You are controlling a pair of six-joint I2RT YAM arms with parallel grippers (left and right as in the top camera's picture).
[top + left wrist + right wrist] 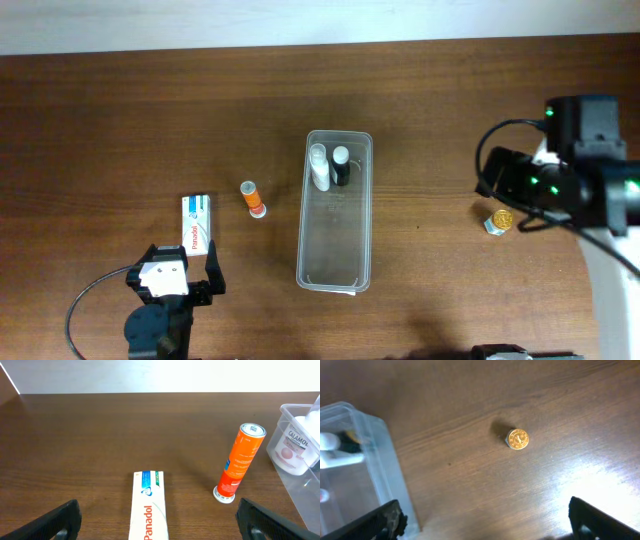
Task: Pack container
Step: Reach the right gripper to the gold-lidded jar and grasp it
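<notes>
The clear plastic container (335, 240) lies lengthwise at the table's middle, holding a white bottle (320, 166) and a black-and-white bottle (342, 165) at its far end. It also shows in the left wrist view (300, 455) and the right wrist view (367, 475). An orange tube (252, 199) lies left of it; in the left wrist view the orange tube (239, 462) sits ahead to the right. A white-and-blue Panadol box (196, 224) lies just ahead of my open left gripper (160, 522). A small gold-capped jar (499, 221) stands right of the container. My right gripper (487, 520) is open, above bare table with the jar (517, 439) ahead of it.
The table is dark brown wood, with a pale wall strip along the far edge (320, 25). A grey cable (85, 300) loops by the left arm's base. The right arm's body (570, 170) hangs over the right side.
</notes>
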